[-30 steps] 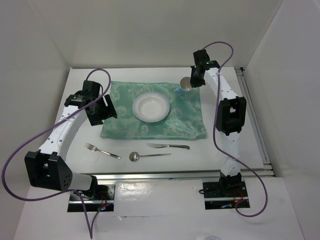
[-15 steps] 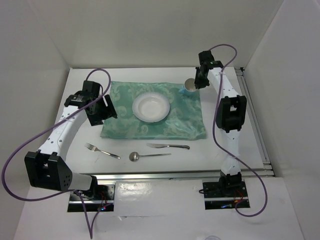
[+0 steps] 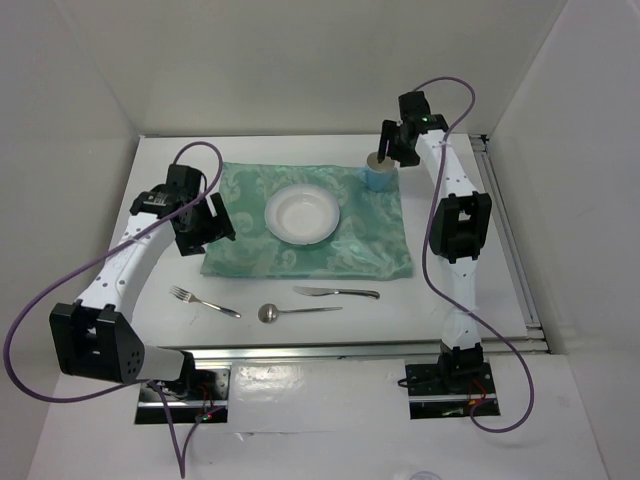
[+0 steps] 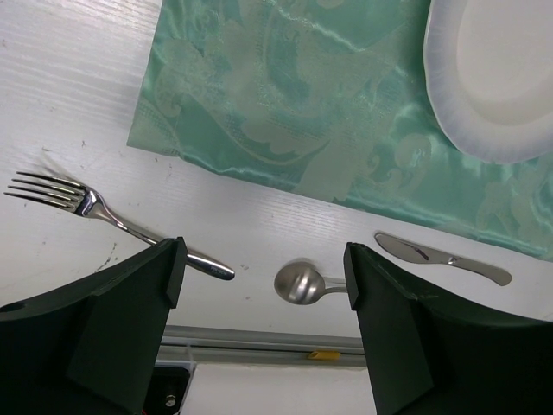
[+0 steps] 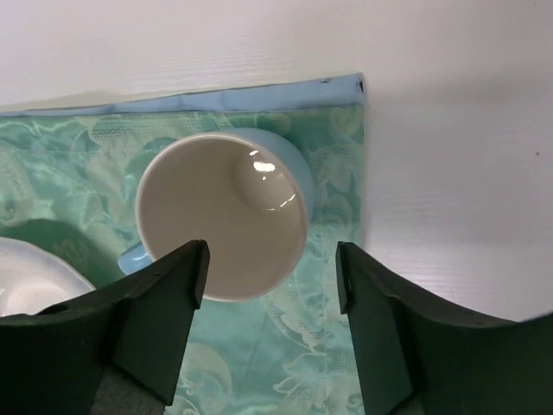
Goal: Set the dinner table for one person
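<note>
Left gripper (image 4: 263, 259) wide open, empty, near fork (image 4: 95, 207). Dinner table (image 3: 400, 300) under everything (likely rigid, slick, not itself graspable), so flat fork probably needs pinching at the handle. Right gripper (image 5: 270, 259) spread wide above upright cup (image 5: 223, 216) on placemat (image 5: 69, 147) corner, holding nothing.

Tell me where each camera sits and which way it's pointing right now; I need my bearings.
Top external: fixed above and behind the arm bases, looking down on the dinner table; both arms show, with left gripper and right gripper.
Left wrist: looks down at the near table, showing fork, spoon and knife; its open fingers frame the bottom.
Right wrist: looks straight down into the blue mug; its open fingers sit below.
Shared: both wrist views catch the teal placemat and white plate.
</note>
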{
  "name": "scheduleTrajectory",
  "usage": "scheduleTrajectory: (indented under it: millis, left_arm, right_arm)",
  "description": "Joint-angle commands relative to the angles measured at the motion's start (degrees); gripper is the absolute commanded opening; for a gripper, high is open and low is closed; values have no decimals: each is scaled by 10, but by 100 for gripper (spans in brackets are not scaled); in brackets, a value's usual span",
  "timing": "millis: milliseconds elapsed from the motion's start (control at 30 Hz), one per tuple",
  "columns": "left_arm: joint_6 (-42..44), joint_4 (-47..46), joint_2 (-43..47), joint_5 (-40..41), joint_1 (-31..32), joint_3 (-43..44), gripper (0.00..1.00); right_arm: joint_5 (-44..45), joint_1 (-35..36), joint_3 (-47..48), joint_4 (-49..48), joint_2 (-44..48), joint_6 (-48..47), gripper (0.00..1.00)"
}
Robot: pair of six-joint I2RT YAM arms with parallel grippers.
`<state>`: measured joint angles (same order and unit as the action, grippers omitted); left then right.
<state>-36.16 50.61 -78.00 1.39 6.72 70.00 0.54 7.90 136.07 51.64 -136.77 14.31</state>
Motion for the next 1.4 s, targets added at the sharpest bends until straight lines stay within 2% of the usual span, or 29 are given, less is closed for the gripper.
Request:
scheduleTrajectory:
  millis: [0, 33, 67, 133, 200, 267, 333, 367, 433, 467, 500, 600, 733, 1000, 1267, 1367]
  left_arm:
    - [6, 1, 24, 8, 5, -1, 92]
    - [6, 1, 24, 8, 10, -1, 92]
    - [6, 1, 24, 14, 10, -1, 94]
    - [-14, 12, 24, 39, 10, -6, 99]
    - [-42, 26, 24, 50, 15, -19, 100]
    - [-68, 26, 29, 56, 23, -48, 100]
    - [-119, 26, 37, 68, 29, -76, 98]
    - [-140, 26, 44, 68, 29, -106, 98]
    - [-209, 31, 58, 82, 35, -140, 98]
    - [-228, 25, 64, 82, 35, -174, 98]
    - [-243, 18, 71, 76, 35, -188, 96]
    - [-292, 4, 86, 76, 27, -225, 92]
    - [-317, 4, 80, 84, 1, -244, 88]
    - [-328, -64, 36, 84, -39, -276, 83]
    - [-354, -92, -3, 103, -51, -302, 67]
    - [-360, -109, -8, 98, -64, -327, 56]
  right_arm:
    - [-9, 2, 33, -10, 21, 2, 73]
    - [-9, 2, 39, -10, 33, 2, 82]
    - [-3, 2, 39, -10, 41, 2, 87]
    - [3, 2, 39, -10, 62, 7, 94]
    - [10, 2, 24, -10, 105, 7, 99]
    - [25, 2, -31, -20, 148, 13, 99]
    - [32, 2, -78, -47, 221, 19, 99]
    - [32, 2, -132, -57, 273, 19, 99]
    - [6, 2, -194, -90, 326, 25, 99]
    - [-15, 2, -262, -102, 352, 25, 99]
    - [-23, 9, -297, -126, 405, 32, 99]
    - [-41, 14, -399, -143, 477, 42, 99]
    - [-41, 14, -443, -131, 512, 42, 99]
    - [-56, 14, -515, -131, 556, 27, 99]
    - [-33, 14, -580, -136, 585, 15, 98]
    - [-20, 14, -588, -131, 590, 10, 98]
